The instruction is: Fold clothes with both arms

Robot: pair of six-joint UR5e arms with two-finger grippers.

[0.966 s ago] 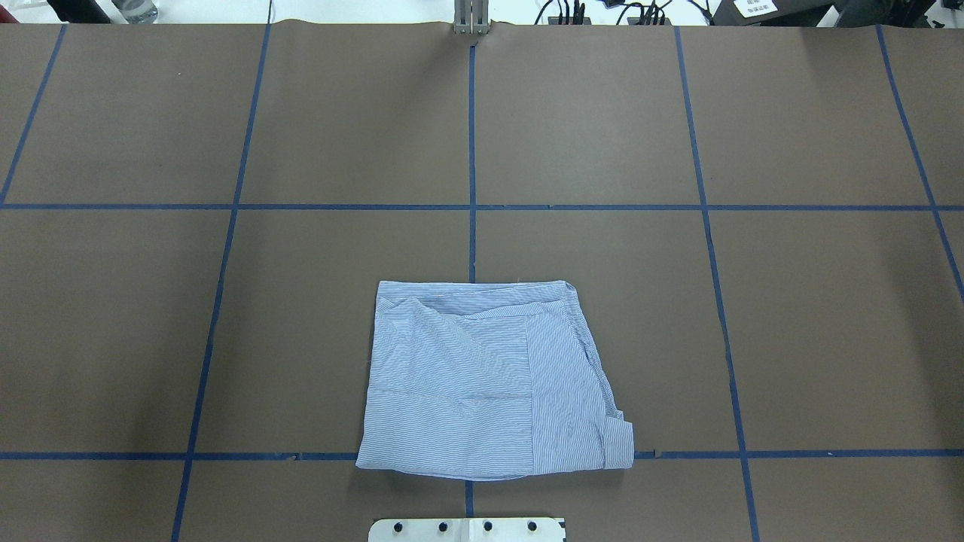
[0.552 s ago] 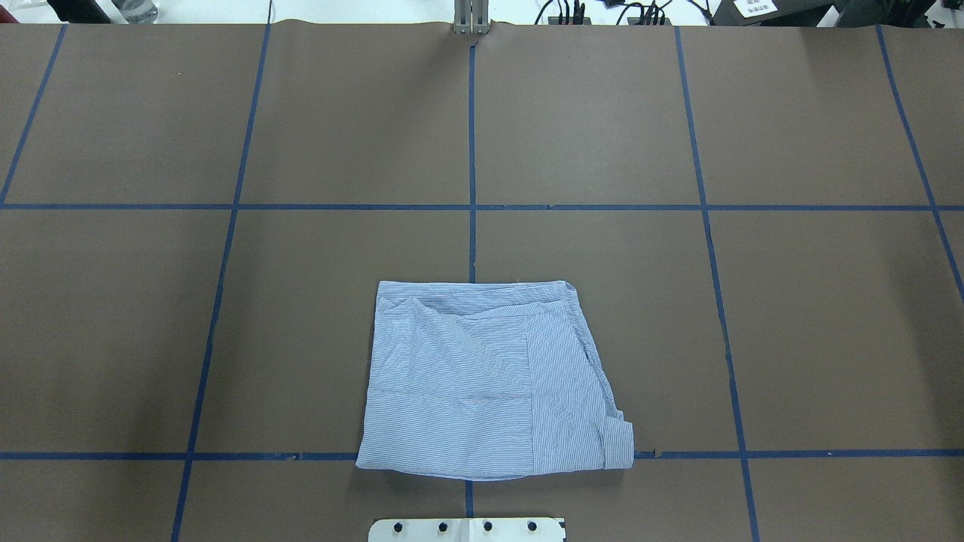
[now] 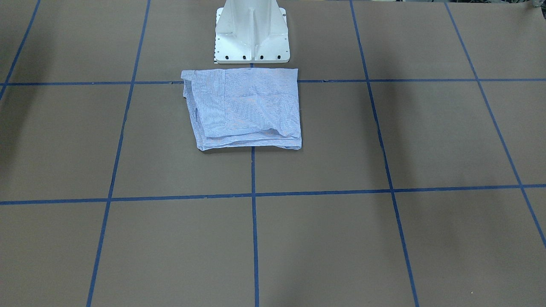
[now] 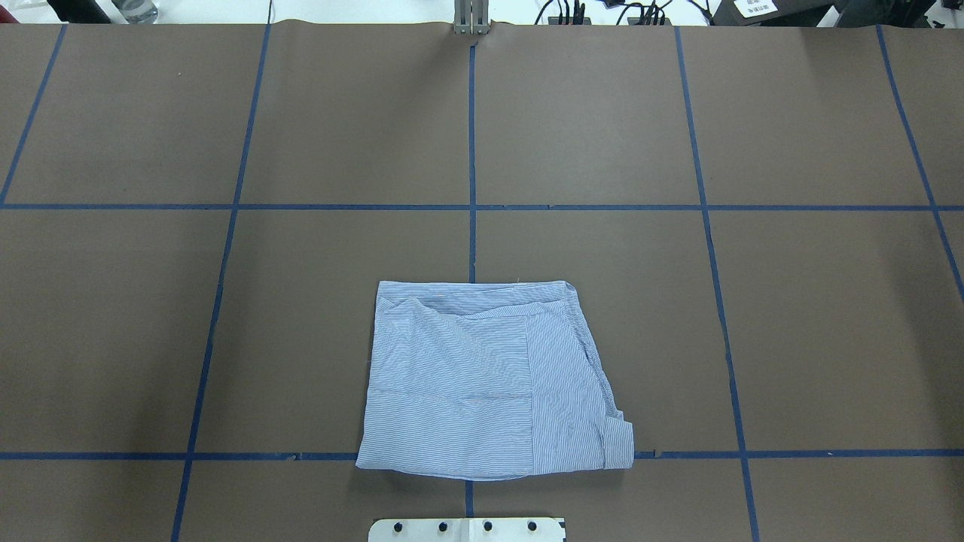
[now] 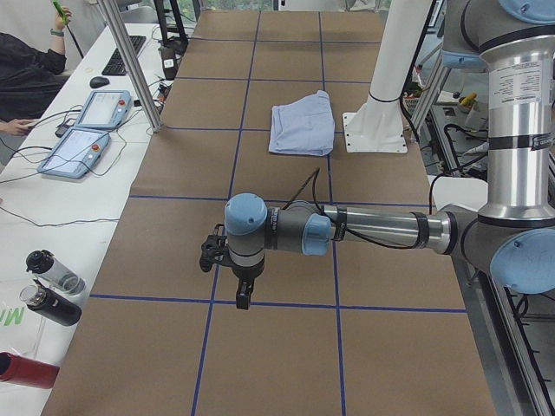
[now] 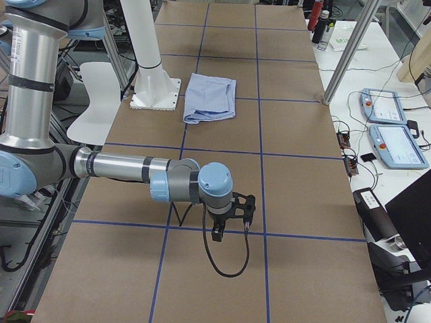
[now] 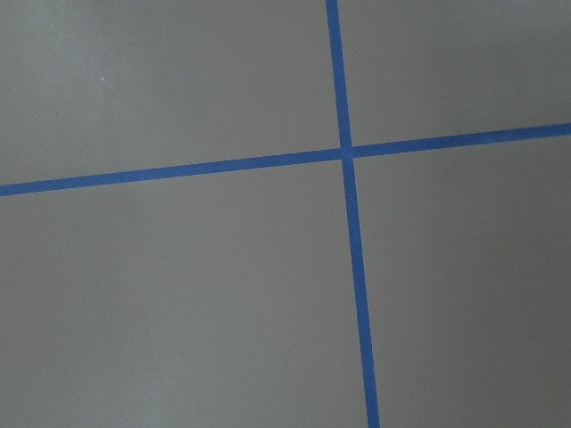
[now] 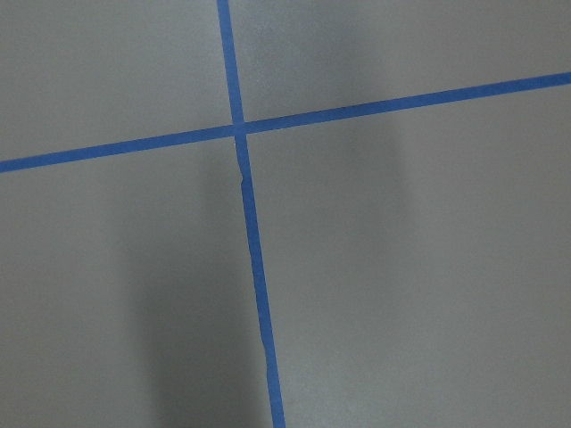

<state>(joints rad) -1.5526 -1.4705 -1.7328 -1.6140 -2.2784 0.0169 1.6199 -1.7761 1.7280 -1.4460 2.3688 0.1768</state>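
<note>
The light blue-and-white striped shirt (image 4: pixel 482 384) lies folded into a rough rectangle on the brown table, just in front of the robot's base. It also shows in the front view (image 3: pixel 245 108) and both side views (image 5: pixel 302 123) (image 6: pixel 211 96). Nothing touches it. The left arm (image 5: pixel 373 227) stretches low over the table's left end, and its gripper (image 5: pixel 244 300) points down, far from the shirt. The right arm (image 6: pixel 128 166) does the same at the right end with its gripper (image 6: pixel 217 234). I cannot tell whether either gripper is open or shut. Both wrist views show only table and tape.
The white pedestal base (image 3: pixel 251 34) stands right behind the shirt. Blue tape lines (image 4: pixel 472 150) grid the brown table. Teach pendants (image 5: pixel 87 130) (image 6: pixel 394 128), bottles (image 5: pixel 52 286) and metal posts (image 5: pixel 130 61) sit along the far side, where an operator (image 5: pixel 26 69) sits.
</note>
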